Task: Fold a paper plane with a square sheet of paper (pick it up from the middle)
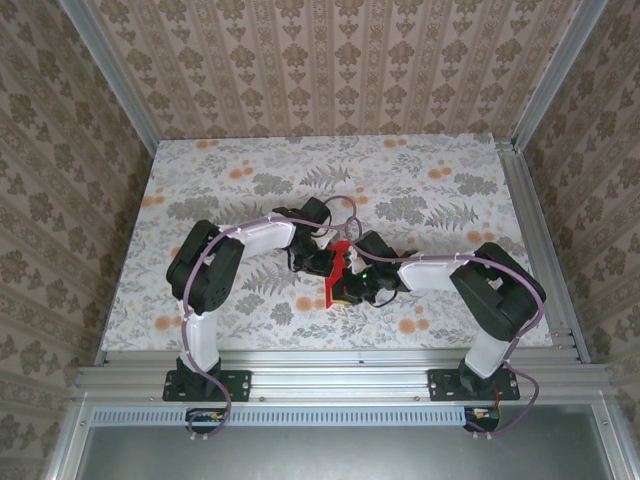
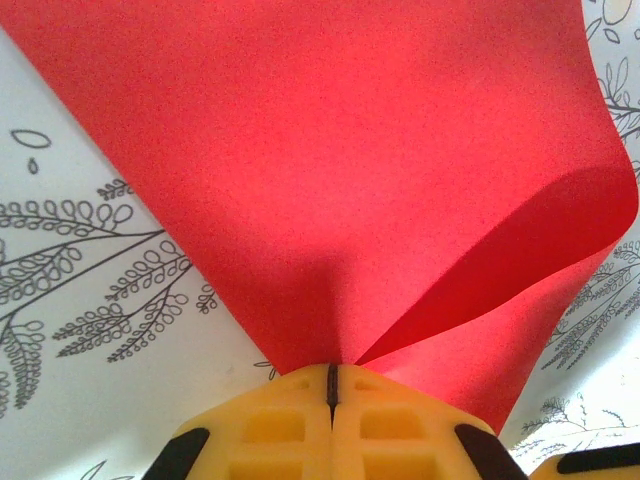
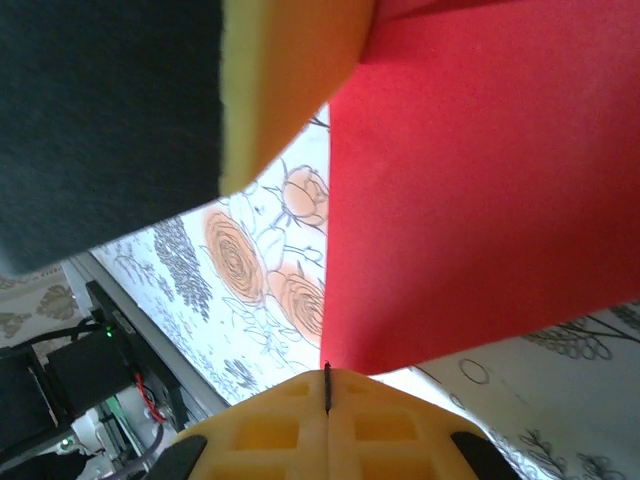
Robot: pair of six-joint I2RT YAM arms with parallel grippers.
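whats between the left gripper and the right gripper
Only the square sheet of paper, spanning the gap in the top view; the left gripper and right gripper are each shut on it.

Light: bright, even, cast from above.
Shadow: the red paper (image 2: pixel 330 150) is darkened near its pinched end.
Blur: near surfaces are softened in the right wrist view.

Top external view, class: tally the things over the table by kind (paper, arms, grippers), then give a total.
Square sheet of paper, red: 1
Arms: 2, left arm and right arm
Grippers: 2, left gripper and right gripper, both shut on the sheet
Total: 5
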